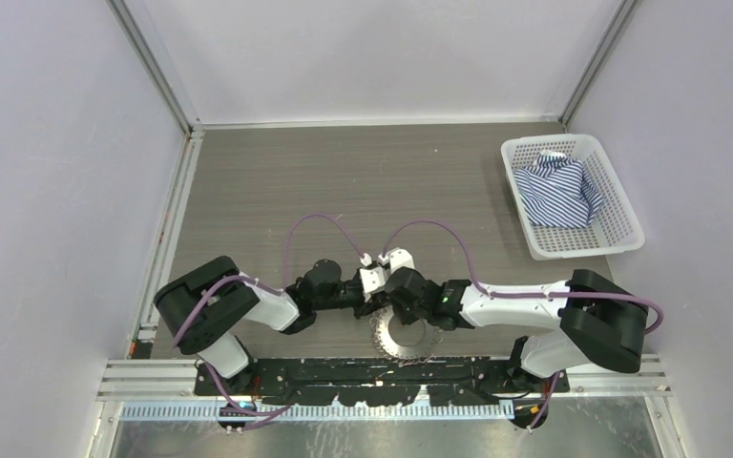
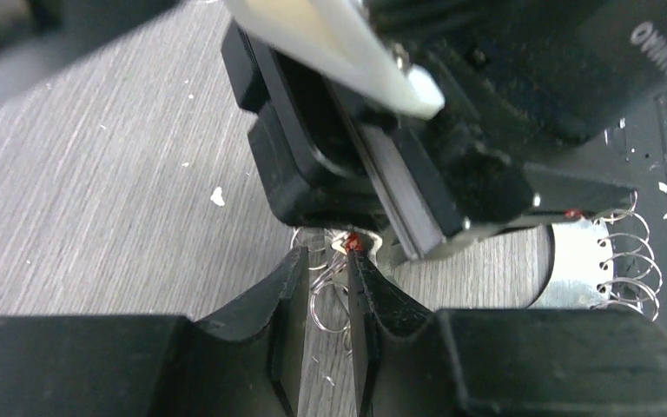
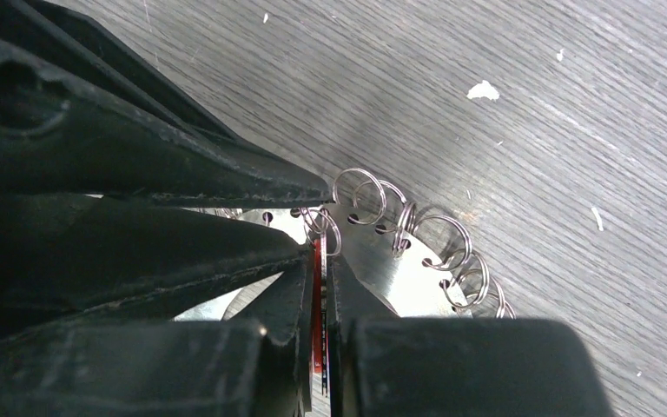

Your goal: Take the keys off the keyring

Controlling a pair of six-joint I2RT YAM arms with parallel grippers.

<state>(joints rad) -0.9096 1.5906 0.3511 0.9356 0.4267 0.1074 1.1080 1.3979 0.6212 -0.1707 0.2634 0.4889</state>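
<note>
The keyring point(image 1: 403, 343) is a flat silvery ring fringed with small split rings, lying near the table's front edge, partly under both grippers. It also shows in the right wrist view point(image 3: 382, 265), its holes carrying small wire split rings point(image 3: 439, 239). My right gripper point(image 3: 321, 261) is shut on the thin red-headed key point(image 3: 317, 300) at the ring's rim. My left gripper point(image 2: 326, 261) meets it tip to tip, jaws narrowed around a small split ring point(image 2: 330, 300) joined to the red key point(image 2: 353, 243). In the top view the left gripper point(image 1: 370, 291) and right gripper point(image 1: 388, 303) touch.
A white plastic basket point(image 1: 620, 205) with a blue-striped cloth point(image 1: 558, 191) stands at the back right. A black rail point(image 1: 420, 372) runs along the front edge just in front of the keyring. White specks lie on the grey wood-grain table point(image 1: 344, 181).
</note>
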